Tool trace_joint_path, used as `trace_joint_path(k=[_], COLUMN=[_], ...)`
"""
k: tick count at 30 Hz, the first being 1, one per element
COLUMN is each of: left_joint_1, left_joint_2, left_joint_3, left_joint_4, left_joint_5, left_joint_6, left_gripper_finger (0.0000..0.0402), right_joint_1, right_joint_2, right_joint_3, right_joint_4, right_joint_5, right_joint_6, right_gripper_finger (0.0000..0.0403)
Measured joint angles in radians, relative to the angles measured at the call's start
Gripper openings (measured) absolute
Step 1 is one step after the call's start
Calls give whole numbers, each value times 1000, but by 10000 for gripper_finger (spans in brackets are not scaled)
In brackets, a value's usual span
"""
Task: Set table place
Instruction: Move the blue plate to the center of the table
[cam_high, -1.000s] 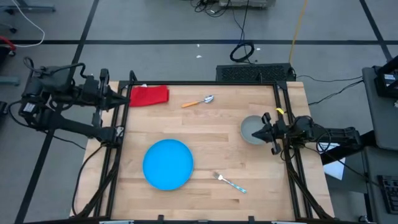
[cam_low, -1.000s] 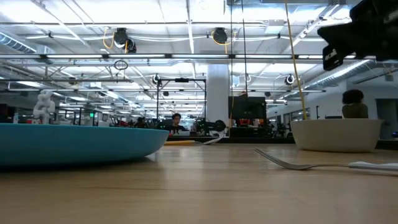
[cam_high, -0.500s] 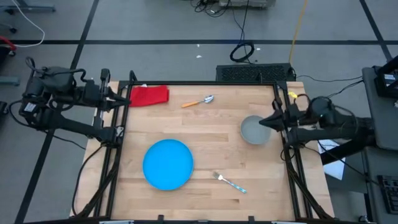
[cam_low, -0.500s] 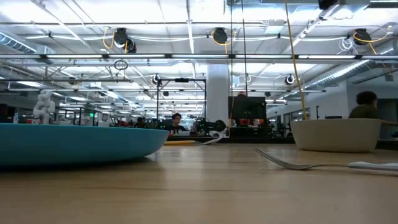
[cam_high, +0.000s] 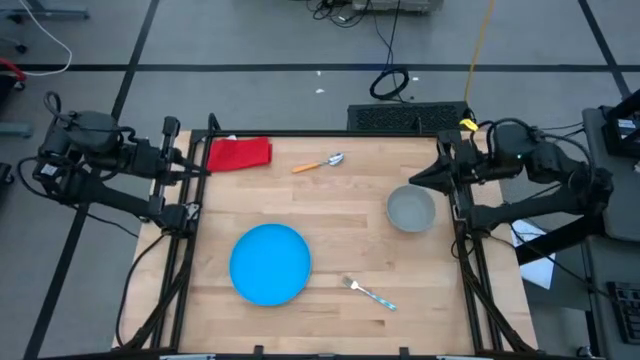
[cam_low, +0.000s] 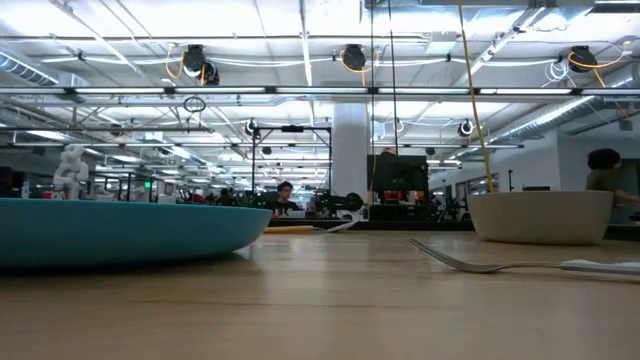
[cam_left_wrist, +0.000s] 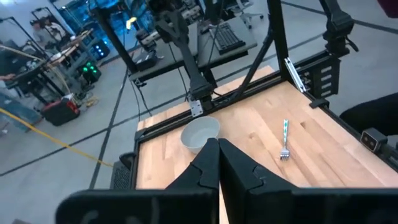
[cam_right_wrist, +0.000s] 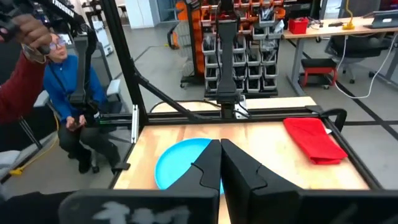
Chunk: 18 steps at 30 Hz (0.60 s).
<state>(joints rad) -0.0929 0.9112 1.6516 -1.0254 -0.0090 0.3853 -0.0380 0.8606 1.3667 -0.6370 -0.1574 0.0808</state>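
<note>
The round blue plate (cam_high: 270, 263) lies flat near the table's front left, and it also shows in the right wrist view (cam_right_wrist: 180, 163). The grey bowl (cam_high: 411, 210) stands upright at the right, and it also shows in the left wrist view (cam_left_wrist: 200, 133). The fork (cam_high: 369, 292) lies flat near the front, right of the plate. The orange-handled spoon (cam_high: 318, 163) lies at the far middle. My left gripper (cam_high: 195, 163) is shut and empty over the table's left frame. My right gripper (cam_high: 418, 178) is shut and empty, raised beyond the bowl's far right side.
A red cloth (cam_high: 240, 153) lies at the far left corner. Black frame posts (cam_high: 455, 215) stand along the table's left and right edges. Bare wood (cam_high: 340, 220) lies between plate, bowl and spoon. A seated person in blue (cam_right_wrist: 68, 93) is beyond the table's front edge.
My right gripper has risen from just over the bowl's right side and moved toward the table's far edge, leaving the low view. The bowl has stayed where it was. My left arm has stayed over the table's left frame.
</note>
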Motion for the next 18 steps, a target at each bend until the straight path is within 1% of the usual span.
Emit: trace_joint_path(k=[6, 9, 14, 18], left_joint_1=[-13, -20, -64, -137], left_joint_2=[22, 48, 107, 175], left_joint_3=[0, 0, 0, 0], left_joint_4=[-28, -51, -93, -153], left_joint_5=[-1, -2, -60, -108], left_joint_6=[-42, -84, -137, -183], left_gripper_finger=[3, 9, 12, 7], right_joint_1=[0, 0, 0, 0], right_joint_2=[22, 25, 31, 30], right_joint_3=[20, 20, 19, -8], right_joint_4=[-8, -23, -36, -33], right_joint_5=[0, 0, 0, 0], right_joint_6=[-6, -6, 2, 5], right_gripper_finger=[0, 0, 0, 0])
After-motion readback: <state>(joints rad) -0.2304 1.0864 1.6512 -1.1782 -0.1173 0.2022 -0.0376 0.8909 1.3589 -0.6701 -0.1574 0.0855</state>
